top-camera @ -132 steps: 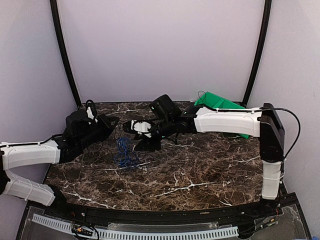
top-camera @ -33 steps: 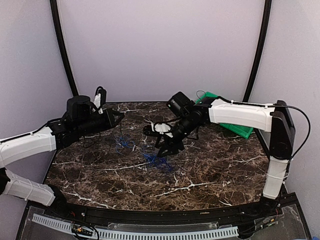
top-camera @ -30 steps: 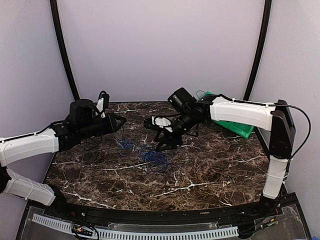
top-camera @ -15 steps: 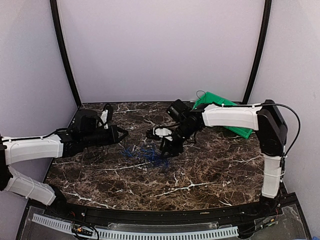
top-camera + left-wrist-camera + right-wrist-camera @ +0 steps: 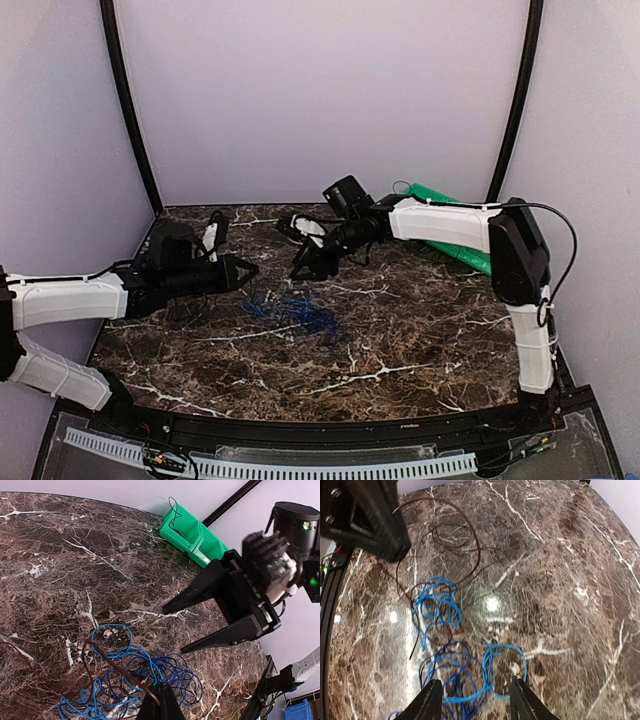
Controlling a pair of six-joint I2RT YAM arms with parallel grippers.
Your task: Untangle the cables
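Right tool [image 5: 303, 262] has pulled back from the cables [image 5: 295, 310], its fingers apart and empty. Left tool [image 5: 160, 702] stays clamped together on a dark wire [image 5: 120, 669]. Blue loops lie spread on the surface [image 5: 420, 340] between both tools, so the clump looks loosened but not yet separated.

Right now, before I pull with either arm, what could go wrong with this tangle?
1. The left gripper is shut on a dark cable that crosses the blue cables. Pulling may drag or tighten the clump instead of freeing it.
2. The right gripper hangs open over several overlapping blue loops. Closing there could pinch more than one strand.
3. The thin dark cable sits only at the left fingertips and might slip out.
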